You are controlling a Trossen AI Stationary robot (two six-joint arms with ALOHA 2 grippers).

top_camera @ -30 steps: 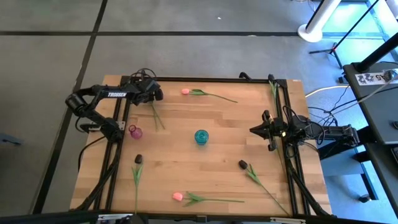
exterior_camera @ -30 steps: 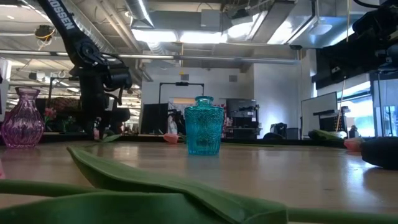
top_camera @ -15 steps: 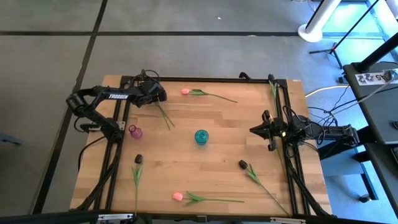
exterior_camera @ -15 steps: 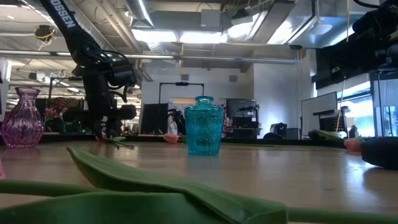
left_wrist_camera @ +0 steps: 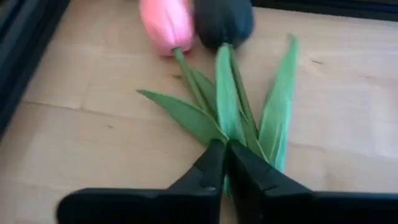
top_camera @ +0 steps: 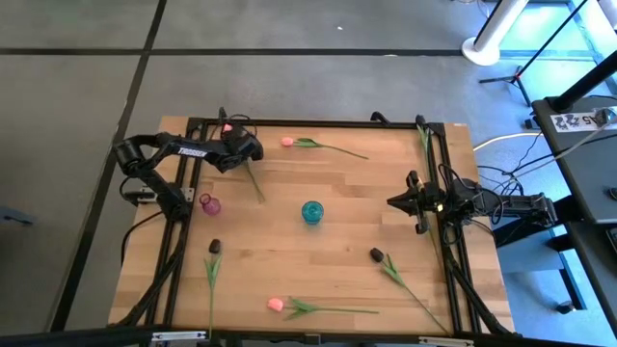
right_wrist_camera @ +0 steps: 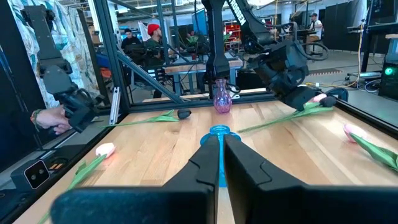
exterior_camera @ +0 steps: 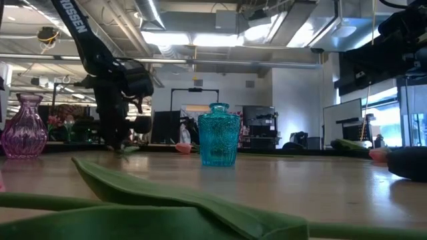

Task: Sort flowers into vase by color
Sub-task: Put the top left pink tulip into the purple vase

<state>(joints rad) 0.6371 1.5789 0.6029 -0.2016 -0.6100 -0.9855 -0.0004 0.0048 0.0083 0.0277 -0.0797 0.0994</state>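
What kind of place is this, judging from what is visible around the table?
Probably a robotics lab or workshop. The wooden table stands on a concrete floor, the low view shows exposed ceiling ducts, and the right wrist view shows people at workbenches behind it.

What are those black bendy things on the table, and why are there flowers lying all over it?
Those are two robot arms. Each ends in a pinching tool. One picture looks down from above, one peeks across the tabletop, and two come from little cameras on the arms' wrists. The wooden table has pretend tulips scattered on it, some pink, some dark, plus a blue vase in the middle and a small purple vase. The left tool has pinched shut on the leaves of a flower pair, one pink bud beside one dark bud. The right tool is shut, holds nothing and waits at the table's other side.
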